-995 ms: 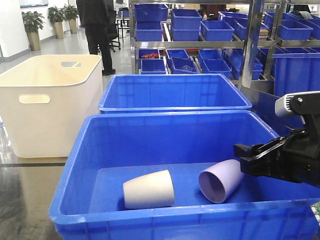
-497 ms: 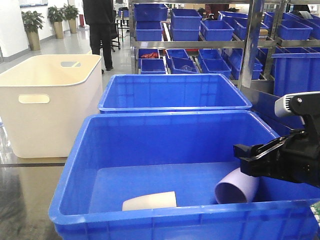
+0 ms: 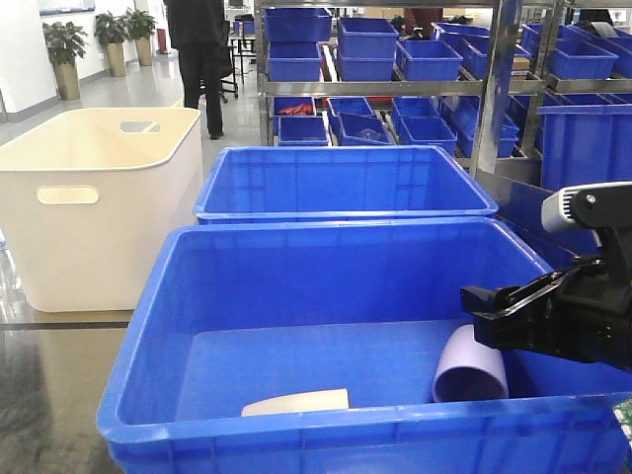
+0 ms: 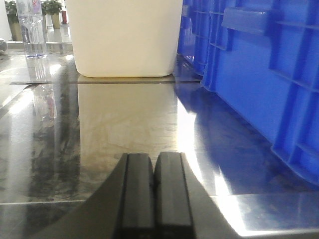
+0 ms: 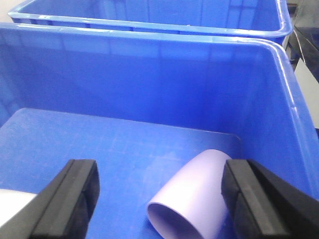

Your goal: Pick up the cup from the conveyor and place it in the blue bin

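Observation:
A lilac cup [image 3: 471,367] lies on its side on the floor of the big blue bin [image 3: 138,326], near its right wall. A cream cup [image 3: 296,402] lies near the front wall, mostly hidden by the rim. My right gripper [image 3: 481,314] hangs open above the bin's right side. In the right wrist view the lilac cup [image 5: 194,199] lies loose below the open right gripper [image 5: 159,172], its mouth facing the camera. My left gripper [image 4: 154,159] is shut on nothing, low over a shiny tabletop beside the bin's outer wall [image 4: 259,74]. The conveyor is out of view.
A cream tub [image 3: 99,197] with handle cutouts stands left of the bin, and a second blue bin [image 3: 346,183] stands behind it. Steel shelves with small blue bins [image 3: 395,59] fill the back. A person [image 3: 202,49] stands far back. A water bottle [image 4: 32,30] stands at the left.
The lilac cup has rolled right to the bin's right wall. The cream cup has rolled toward the front wall. The right gripper has stayed open and in place.

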